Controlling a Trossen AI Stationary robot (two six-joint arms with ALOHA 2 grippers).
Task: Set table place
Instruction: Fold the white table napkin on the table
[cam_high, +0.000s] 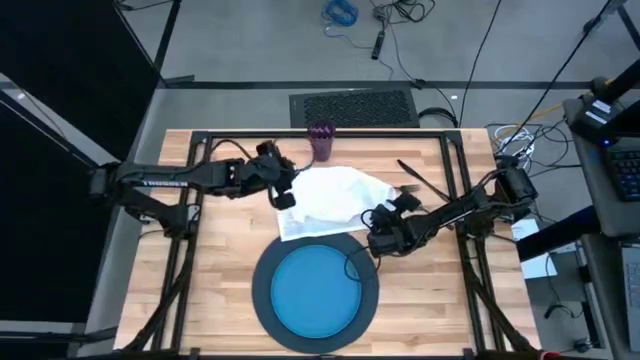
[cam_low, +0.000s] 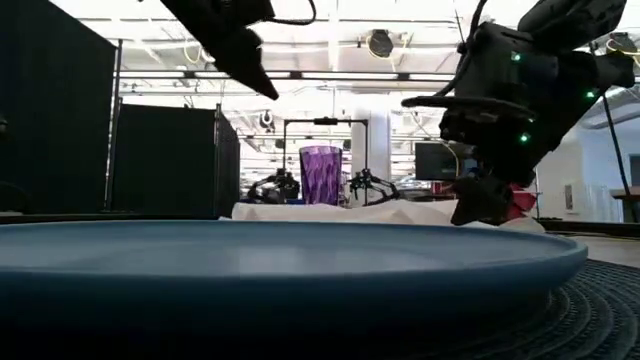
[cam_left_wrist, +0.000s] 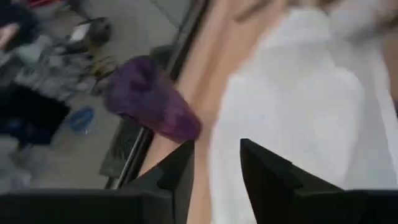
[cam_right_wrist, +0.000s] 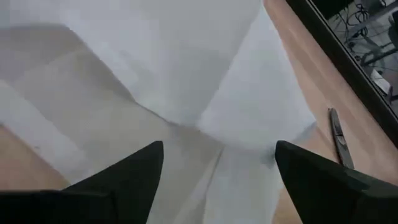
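Note:
A blue plate (cam_high: 315, 290) lies on the dark grey round charger (cam_high: 262, 300) near the table's front edge. Behind it a white napkin (cam_high: 335, 195) lies crumpled on the wood. A purple cup (cam_high: 320, 140) stands upright at the far edge. My left gripper (cam_high: 285, 190) hangs open above the napkin's left edge, raised well off the table (cam_low: 255, 70). My right gripper (cam_high: 375, 222) is wide open and low over the napkin's near right part (cam_right_wrist: 217, 124), one finger on either side of a fold. My right gripper's open fingers (cam_low: 475, 208) point down at the napkin's near right part from the table's right side. Whether they touch the cloth I cannot tell. The napkin lies slack on the table.
Metal cutlery (cam_high: 420, 180) lies on the wood right of the napkin; one piece (cam_right_wrist: 336, 134) shows in the right wrist view. A black frame (cam_high: 455, 160) edges the table. Bare wood lies left and right of the charger.

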